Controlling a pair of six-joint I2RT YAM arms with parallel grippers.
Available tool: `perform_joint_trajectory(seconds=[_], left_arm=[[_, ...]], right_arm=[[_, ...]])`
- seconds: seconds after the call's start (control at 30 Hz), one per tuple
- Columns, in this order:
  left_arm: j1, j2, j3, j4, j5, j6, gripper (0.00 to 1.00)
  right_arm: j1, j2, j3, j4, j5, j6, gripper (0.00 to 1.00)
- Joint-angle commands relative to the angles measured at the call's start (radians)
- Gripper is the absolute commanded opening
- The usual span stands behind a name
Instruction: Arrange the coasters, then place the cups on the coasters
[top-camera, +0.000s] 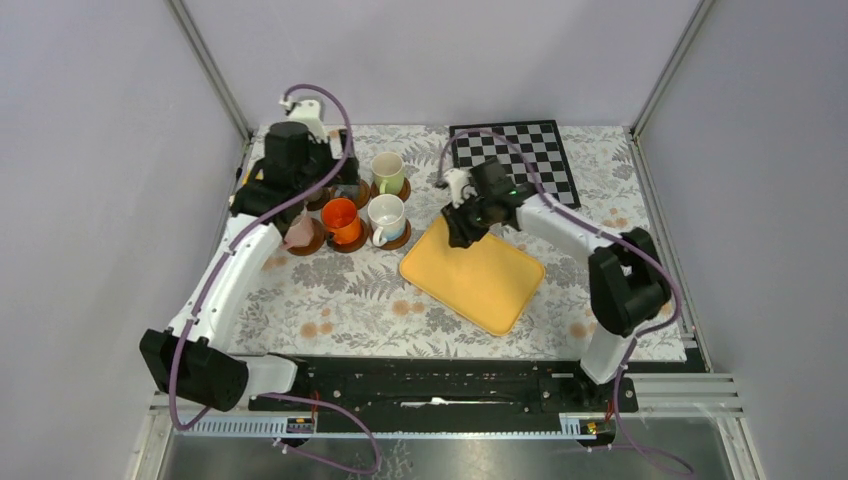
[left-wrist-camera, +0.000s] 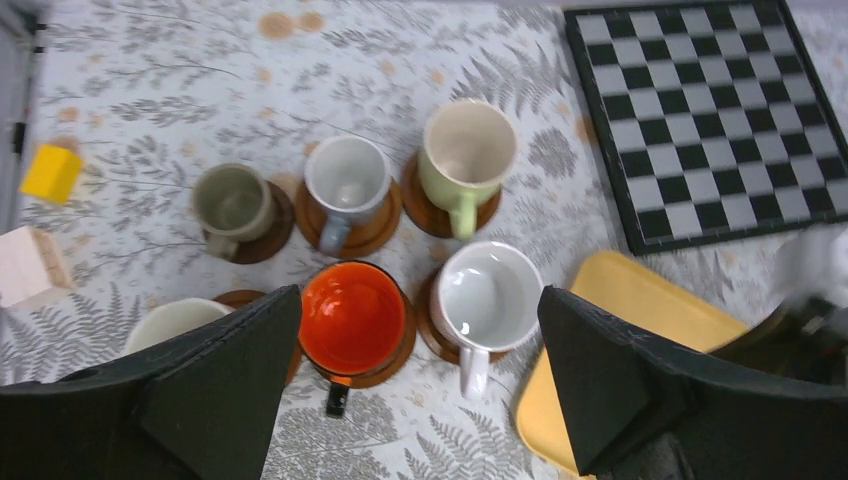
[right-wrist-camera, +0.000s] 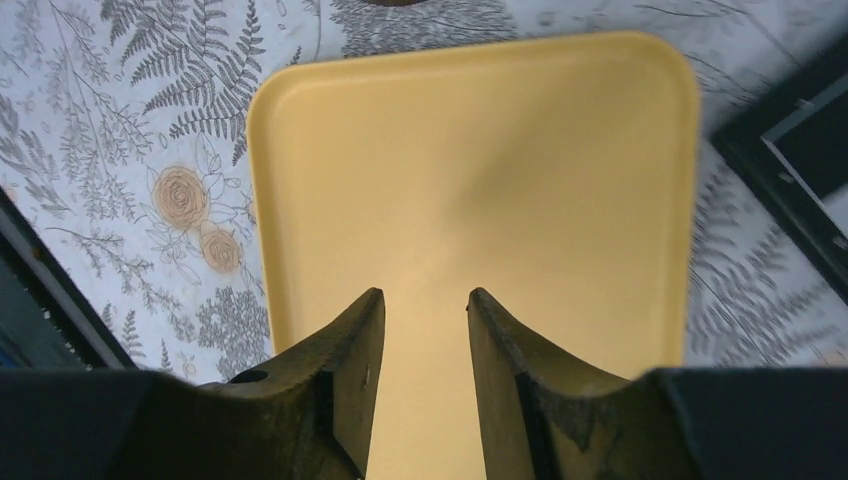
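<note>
Six cups sit on dark-brown coasters in two rows at the left of the table. The back row holds the grey-brown cup, the blue-grey cup and the pale green cup. In front are a pinkish cup with a white inside, the orange-red cup and the white cup. My left gripper hangs wide open above the front row, holding nothing. My right gripper hovers over the yellow tray, its jaws narrowly apart with nothing between them.
The yellow tray lies mid-table right of the cups. A chessboard lies at the back right. A yellow block and a pale wooden block sit left of the cups. Frame posts stand at the table's back corners.
</note>
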Motion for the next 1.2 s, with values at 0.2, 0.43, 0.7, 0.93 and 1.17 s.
perform_joint_trajectory(seconds=[0.2,0.43,0.7,0.93,1.17], left_arm=[[0.150,-0.016,0.087,-0.041,0.094,-0.108,0.99],[0.176,-0.010,0.081,-0.035,0.136,-0.123,0.99],[0.187,0.002,0.081,-0.025,0.152,-0.125,0.99],[0.191,0.006,0.092,-0.026,0.166,-0.128,0.99],[0.197,0.005,0.081,-0.030,0.173,-0.134,0.99]], right_arm=[[0.209,0.233,0.098,0.120,0.152,-0.044,0.42],[0.292,0.298,0.108,0.118,0.131,-0.070,0.42],[0.410,0.310,0.058,0.089,0.030,-0.096,0.44],[0.503,0.332,0.081,0.028,-0.075,-0.121,0.45],[0.564,0.388,0.197,-0.038,-0.139,-0.184,0.49]])
